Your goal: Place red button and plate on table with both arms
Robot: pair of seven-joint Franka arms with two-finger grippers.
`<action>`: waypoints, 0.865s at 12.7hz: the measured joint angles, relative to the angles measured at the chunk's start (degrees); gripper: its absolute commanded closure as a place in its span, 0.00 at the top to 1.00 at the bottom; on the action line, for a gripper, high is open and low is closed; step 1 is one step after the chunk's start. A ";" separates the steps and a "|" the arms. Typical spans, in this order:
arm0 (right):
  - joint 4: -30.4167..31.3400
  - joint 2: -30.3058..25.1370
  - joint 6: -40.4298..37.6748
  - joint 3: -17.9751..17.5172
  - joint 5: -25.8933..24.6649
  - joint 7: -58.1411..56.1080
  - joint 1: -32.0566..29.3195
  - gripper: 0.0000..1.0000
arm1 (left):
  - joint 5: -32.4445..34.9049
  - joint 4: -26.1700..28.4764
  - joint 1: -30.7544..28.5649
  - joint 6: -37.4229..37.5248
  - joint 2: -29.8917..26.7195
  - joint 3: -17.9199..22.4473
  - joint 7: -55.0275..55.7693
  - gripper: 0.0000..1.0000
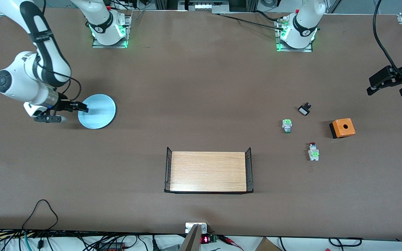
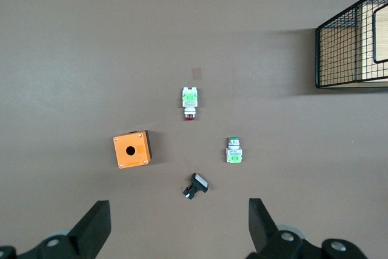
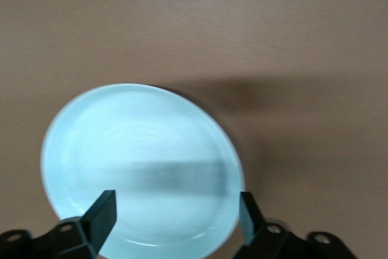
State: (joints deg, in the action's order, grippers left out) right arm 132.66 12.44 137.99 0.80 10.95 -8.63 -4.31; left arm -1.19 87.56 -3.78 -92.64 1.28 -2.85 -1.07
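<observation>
Red button (image 1: 313,151): we see it lying on its side on the table (image 1: 201,87), toward the left arm's end, its dark red cap pointing toward the robots' bases.
Plate (image 1: 97,111): we find the light blue plate flat on the table at the right arm's end, well apart from the button.
Right gripper (image 1: 66,112): at the plate's rim, fingers spread wide; in its wrist view the plate lies between them, and we see nothing gripped.
Left gripper (image 1: 389,83): up over the table's edge at the left arm's end, fingers wide apart, holding nothing.
Neighbours: a green-and-white switch (image 1: 287,125) and a small black part (image 1: 304,109) lie farther from the front camera than the button; the orange box (image 1: 342,127) sits beside them.
Tray (image 1: 208,171): we see the light-wood tray mid-table, nearer the front camera.
</observation>
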 measured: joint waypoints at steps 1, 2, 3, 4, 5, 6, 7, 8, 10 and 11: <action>-0.10 -0.33 0.00 -1.76 0.00 2.55 0.16 1.00 | 0.00 0.00 0.00 0.00 0.00 -0.02 0.07 1.00; -0.53 -0.55 0.00 -2.85 0.00 4.31 0.42 1.00 | 0.00 0.00 0.00 0.00 0.00 -0.02 0.15 1.00; -1.26 -0.86 -0.30 -3.25 0.00 5.22 0.88 1.00 | 0.00 0.00 0.00 0.01 0.00 -0.03 0.21 1.00; -2.40 -1.22 -1.69 -3.29 -0.02 5.56 1.21 1.00 | 0.00 0.00 0.00 0.01 0.00 -0.05 0.25 1.00; -4.12 -1.59 -4.25 -3.29 -0.07 5.62 1.29 1.00 | 0.00 0.00 0.00 0.01 0.00 -0.07 0.28 1.00; -6.43 -1.84 -7.55 -3.26 -0.34 5.62 1.29 1.00 | 0.00 0.00 0.00 0.01 0.00 -0.08 0.30 1.00; -9.24 -1.94 -11.08 -3.22 -1.44 5.64 1.25 1.00 | 0.00 0.00 0.00 0.01 0.00 -0.08 0.33 1.00; -12.22 -1.98 -14.35 -3.20 -3.57 5.79 1.21 1.00 | 0.00 0.00 0.00 0.01 0.00 -0.08 0.36 1.00; -18.05 -2.04 -19.92 -3.17 -8.24 8.60 1.21 1.00 | 0.00 0.00 0.00 0.01 0.00 -0.09 0.37 1.00; -20.57 -2.07 -22.20 -3.18 -9.53 10.31 1.30 1.00 | 0.00 0.00 0.00 0.01 0.00 -0.09 0.37 1.00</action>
State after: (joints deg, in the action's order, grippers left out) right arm 112.09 10.37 115.79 -2.38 1.43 1.67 -3.00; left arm -1.19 87.56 -3.78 -92.63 1.28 -2.94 -0.70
